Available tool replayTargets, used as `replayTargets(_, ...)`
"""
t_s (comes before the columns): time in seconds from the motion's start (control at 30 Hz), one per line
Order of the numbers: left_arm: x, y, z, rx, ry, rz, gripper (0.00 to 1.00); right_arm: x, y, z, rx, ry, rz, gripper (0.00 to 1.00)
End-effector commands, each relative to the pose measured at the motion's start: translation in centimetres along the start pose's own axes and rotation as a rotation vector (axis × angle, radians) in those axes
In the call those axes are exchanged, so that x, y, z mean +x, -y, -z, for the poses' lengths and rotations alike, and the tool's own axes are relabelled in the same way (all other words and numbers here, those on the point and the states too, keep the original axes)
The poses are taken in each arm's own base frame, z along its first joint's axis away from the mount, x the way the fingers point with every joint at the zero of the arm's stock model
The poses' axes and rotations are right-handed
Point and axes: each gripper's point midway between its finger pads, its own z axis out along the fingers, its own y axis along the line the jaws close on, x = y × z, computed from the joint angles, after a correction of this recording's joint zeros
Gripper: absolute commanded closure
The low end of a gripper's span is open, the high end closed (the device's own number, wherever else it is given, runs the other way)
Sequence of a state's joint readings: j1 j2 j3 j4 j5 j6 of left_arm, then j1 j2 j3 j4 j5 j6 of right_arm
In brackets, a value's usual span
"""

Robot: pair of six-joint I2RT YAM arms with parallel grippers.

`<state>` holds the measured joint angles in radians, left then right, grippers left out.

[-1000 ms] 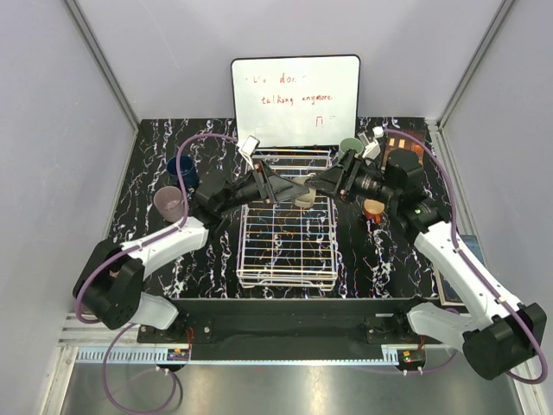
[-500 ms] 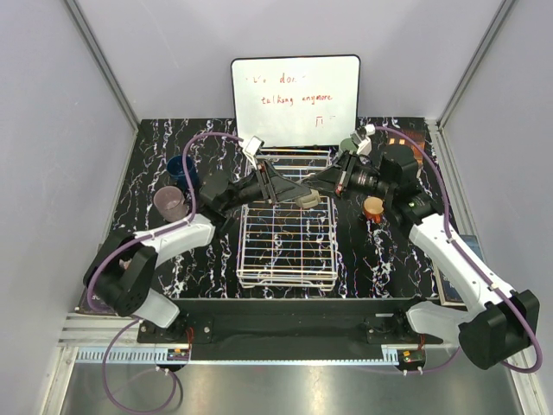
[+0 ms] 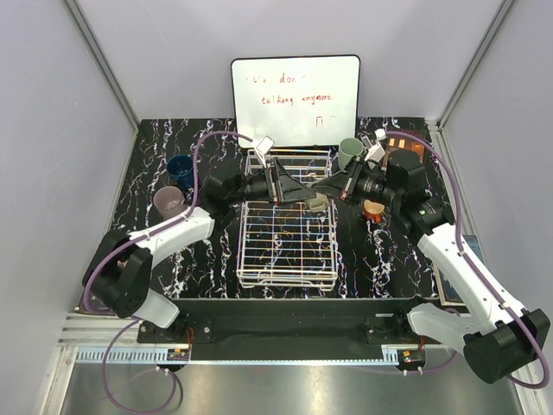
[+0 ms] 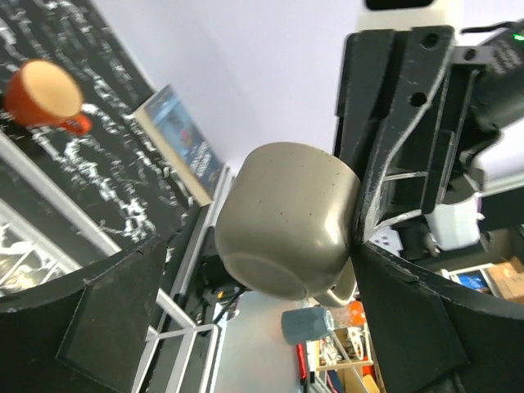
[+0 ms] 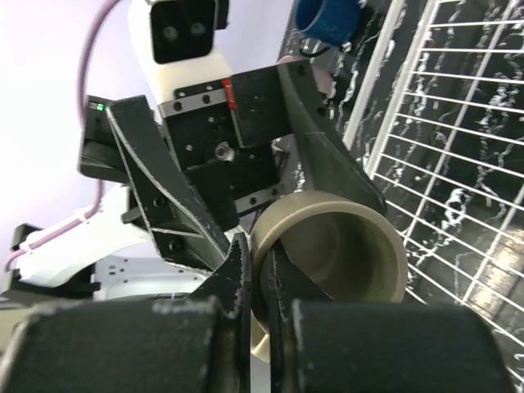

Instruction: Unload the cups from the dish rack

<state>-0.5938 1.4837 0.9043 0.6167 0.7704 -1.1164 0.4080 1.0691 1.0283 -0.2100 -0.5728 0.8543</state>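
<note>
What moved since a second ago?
The taupe mug shifted a little rightward above the dish rack. The right fingers pinch its rim; the left fingers are open around it. The blue mug, pink mug, mint mug, orange mug and rack stayed put.

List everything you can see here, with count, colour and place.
Dish rack: one, white wire, centre.
Taupe mug: one, grey-brown, held above the rack's far end.
Blue mug: one, dark blue, left of rack.
Pink mug: one, pale lilac, nearer left.
Green mug: one, pale mint, right of rack.
Orange mug: one, orange-red, nearer right.
Whiteboard: one, white, red writing, far edge.
Left gripper: one, black, open around taupe mug.
Right gripper: one, black, pinching its rim.
</note>
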Motion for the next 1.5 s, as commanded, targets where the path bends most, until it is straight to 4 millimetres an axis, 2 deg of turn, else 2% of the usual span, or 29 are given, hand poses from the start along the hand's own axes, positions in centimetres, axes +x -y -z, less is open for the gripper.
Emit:
replayTargets(0.0, -1.8, -1.2, 0.6, -0.116, 0.047, -0.024, 0.01, -1.8, -3.2, 1.8, -0.042, 0.092, 0.104, 1.0)
replayTargets(0.03, -1.9, -1.4, 0.8, -0.128, 0.05, -0.021, 0.01, -2.2, -3.3, 2.0, -0.03, 0.113, 0.113, 1.0)
replayTargets(0.07, -2.2, -1.9, 0.9, -0.151, 0.065, -0.013, 0.01, -2.2, -2.5, 2.2, 0.019, 0.115, 0.124, 1.0)
replayTargets(0.1, -2.1, -2.6, 1.3, -0.191, 0.067, 0.01, 0.01, -3.1, -1.5, 2.5, 0.087, 0.166, 0.133, 1.0)
replayTargets(0.13, -2.4, -3.3, 1.5, -0.228, 0.087, 0.007, 0.01, -3.9, -1.5, 2.9, 0.124, 0.196, 0.152, 1.0)
replayTargets(0.17, -2.6, -3.9, 2.0, -0.259, 0.098, 0.017, 0.01, -3.8, 0.1, 3.4, 0.208, 0.193, 0.169, 1.0)
replayTargets(0.23, -2.8, -5.3, 2.7, -0.34, 0.12, 0.03, 0.01, -5.9, 2.9, 4.3, 0.398, 0.275, 0.19, 1.0)
replayTargets(0.27, -2.2, -6.5, 3.4, -0.411, 0.11, 0.063, 0.01, -5.3, 5.4, 5.2, 0.53, 0.243, 0.193, 1.0)
replayTargets(0.3, -2.4, -6.7, 3.5, -0.443, 0.115, 0.058, 0.01, -6.5, 7.8, 6.5, 0.681, 0.301, 0.204, 1.0)
replayTargets(0.33, -2.8, -7.4, 4.0, -0.493, 0.136, 0.049, 0.01, -6.8, 9.5, 6.9, 0.776, 0.298, 0.209, 1.0)
replayTargets(0.37, -2.1, -8.4, 4.7, -0.556, 0.124, 0.077, 0.01, -6.2, 11.3, 8.0, 0.878, 0.27, 0.214, 1.0)
replayTargets(0.4, -2.2, -8.8, 5.1, -0.588, 0.131, 0.08, 0.01, -6.8, 12.9, 9.3, 0.991, 0.305, 0.225, 1.0)
replayTargets(0.43, -2.4, -8.9, 5.7, -0.622, 0.15, 0.06, 0.01, -6.4, 14.5, 9.6, 1.067, 0.283, 0.223, 1.0)
replayTargets(0.5, -1.8, -9.7, 6.8, -0.683, 0.151, 0.061, 0.01, -5.8, 16.8, 11.3, 1.218, 0.266, 0.225, 1.0)
replayTargets(0.6, -1.7, -9.9, 8.3, -0.74, 0.189, 0.044, 0.01, -3.7, 20.5, 12.2, 1.345, 0.216, 0.188, 1.0)
replayTargets(0.7, -1.4, -9.8, 9.3, -0.766, 0.2, 0.034, 0.01, -2.4, 23.3, 12.9, 1.415, 0.196, 0.096, 1.0)
replayTargets(0.83, -1.0, -9.6, 9.9, -0.781, 0.194, 0.028, 0.01, -2.0, 25.1, 13.4, 1.455, 0.205, 0.036, 1.0)
replayTargets(0.93, -0.7, -9.5, 10.1, -0.78, 0.186, 0.021, 0.01, -1.5, 26.2, 13.0, 1.455, 0.188, 0.004, 1.0)
replayTargets(1.2, 0.4, -9.4, 10.6, -0.771, 0.162, 0.023, 0.01, 2.1, 28.5, 10.7, 1.336, 0.149, -0.096, 1.0)
replayTargets(1.3, 0.7, -9.4, 10.7, -0.769, 0.156, 0.025, 0.01, 1.8, 28.8, 9.9, 1.286, 0.199, -0.081, 1.0)
replayTargets(1.47, 1.0, -9.8, 10.9, -0.779, 0.154, 0.031, 0.01, 1.4, 30.1, 10.1, 1.318, 0.243, -0.049, 1.0)
